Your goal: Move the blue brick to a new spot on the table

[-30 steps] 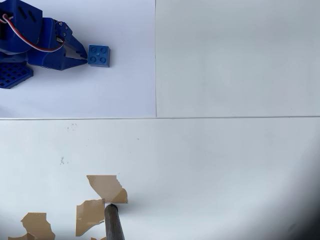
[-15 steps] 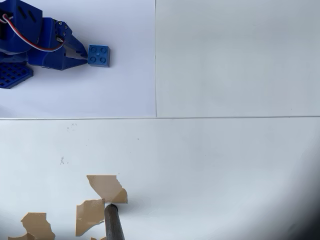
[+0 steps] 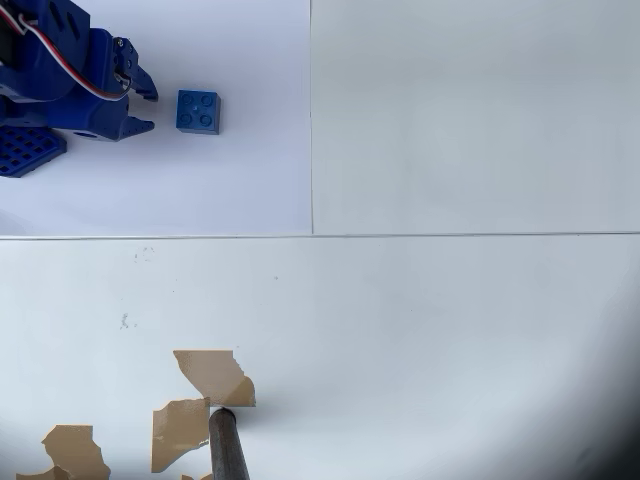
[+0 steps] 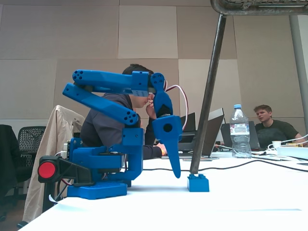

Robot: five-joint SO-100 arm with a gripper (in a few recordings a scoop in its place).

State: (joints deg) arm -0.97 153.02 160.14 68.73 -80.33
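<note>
In the fixed view your blue brick (image 4: pixel 198 183) sat flat on the white table (image 4: pixel 240 202), with the gripper (image 4: pixel 176 174) hanging just to its left, not touching. From overhead, the brick (image 3: pixel 199 111) lay on the paper sheet (image 3: pixel 200 190), and the gripper (image 3: pixel 147 110) beside it had its jaws apart, holding nothing.

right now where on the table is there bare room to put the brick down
The white table lies bare right of the paper sheet's edge and below the horizontal seam, down to the torn tan tape patches. It is crowded top left, where the small blue studded plastic brick sits beside the blue gripper.
</note>
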